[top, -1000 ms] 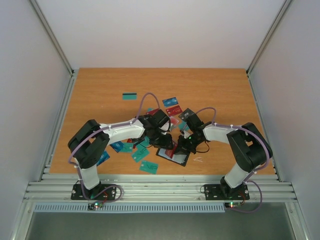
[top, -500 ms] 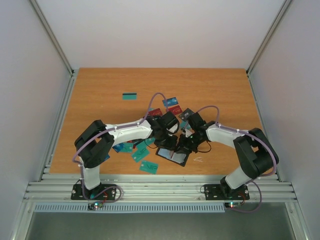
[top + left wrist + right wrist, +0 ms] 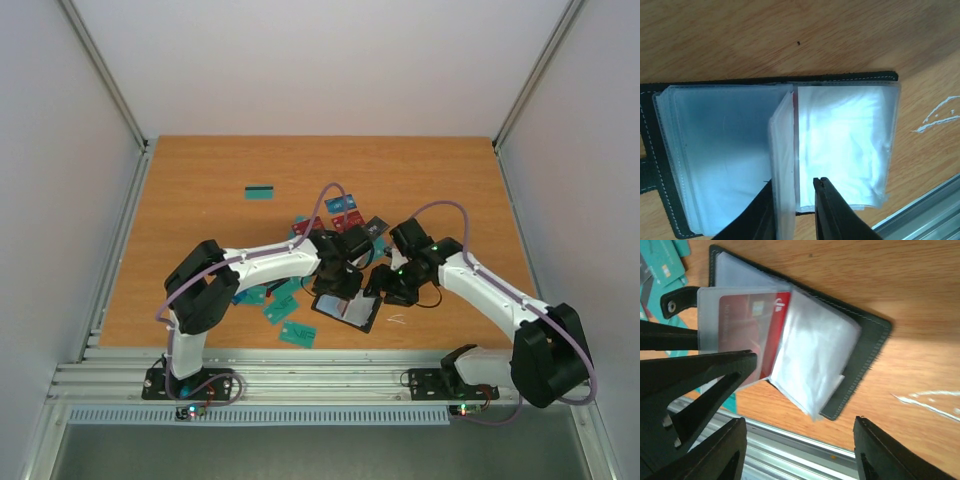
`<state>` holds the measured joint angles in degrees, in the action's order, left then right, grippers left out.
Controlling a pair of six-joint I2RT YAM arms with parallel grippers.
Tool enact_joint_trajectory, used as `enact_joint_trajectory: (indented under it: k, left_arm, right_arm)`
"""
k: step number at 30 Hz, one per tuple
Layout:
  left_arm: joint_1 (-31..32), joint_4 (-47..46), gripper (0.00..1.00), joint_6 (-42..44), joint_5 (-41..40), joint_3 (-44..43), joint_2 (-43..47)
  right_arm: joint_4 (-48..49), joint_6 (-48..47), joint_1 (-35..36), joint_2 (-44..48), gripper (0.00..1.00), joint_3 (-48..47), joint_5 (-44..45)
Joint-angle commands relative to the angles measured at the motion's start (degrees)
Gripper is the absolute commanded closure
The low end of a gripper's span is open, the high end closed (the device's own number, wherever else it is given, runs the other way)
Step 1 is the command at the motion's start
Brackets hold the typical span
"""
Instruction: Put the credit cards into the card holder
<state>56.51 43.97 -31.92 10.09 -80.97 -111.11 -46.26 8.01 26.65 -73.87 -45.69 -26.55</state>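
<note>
Holder (image 3: 352, 314): black, lying open and flat on the table (image 3: 200, 220), close to its near edge, between the two pincers; strap with a snap sticking out at one end.
Sleeve (image 3: 784, 165): one clear leaf of the holder, lifted upright off the stack of other clear leaves.
Left pincer (image 3: 792, 212): part open around the free edge of the raised sleeve, one finger on each side.
Right pincer (image 3: 800, 450): fingers wide apart, nothing between them, hanging just above the holder's right end, not touching it.
Red card (image 3: 752, 325): inside the raised sleeve, most of its face showing through the plastic.
Teal cards (image 3: 297, 334): several loose on the table just left of the holder, partly under the left arm.
Lone teal card (image 3: 260, 192): with a dark stripe, well apart from the rest, toward the far left.
Red and blue cards (image 3: 346, 212): small cluster beyond the pincers.
Dark grey card (image 3: 376, 226): just right of that cluster.
White scuff (image 3: 939, 113): on the table beside the holder's right end.
Rail (image 3: 925, 220): aluminium, along the table's near edge, close to the holder.
</note>
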Motion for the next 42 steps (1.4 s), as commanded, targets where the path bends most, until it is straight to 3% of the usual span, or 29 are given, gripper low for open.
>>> enact_joint_trajectory:
  k: [1,11,16,22,27,34,42]
  left_arm:
    - [1.02,0.47,0.79,-2.57,-0.77,-2.73,-1.76]
    - [2.98,-5.39,0.67,-7.01,7.05,-3.61,-5.6]
    - [3.14,-9.07,0.59,-9.25,14.09,-4.89,-9.36]
    - [3.15,-11.2,0.53,-11.66,14.63,-4.58,-5.39]
    - [3.08,-10.48,0.47,-12.68,11.84,-2.29,2.01]
    - [2.91,-0.49,0.43,-9.31,1.29,1.38,12.81]
    - [0.04,10.99,0.41,-7.15,-8.12,15.07,26.52]
  right_arm:
    - [-10.28,0.48,-0.96,3.55,0.34,-3.16,9.58]
    - [-16.86,3.66,-1.43,14.79,0.05,-7.0,17.12]
    - [-18.1,4.38,-1.51,18.17,0.03,-8.73,17.04]
    - [-19.36,4.12,-1.51,20.19,0.02,-10.75,15.33]
    - [-18.69,3.77,-1.47,21.69,0.01,-10.62,13.9]
    - [-15.62,3.04,-1.47,21.29,0.01,-7.92,9.79]
    - [-3.8,6.87,-1.0,19.74,0.04,1.14,-6.25]
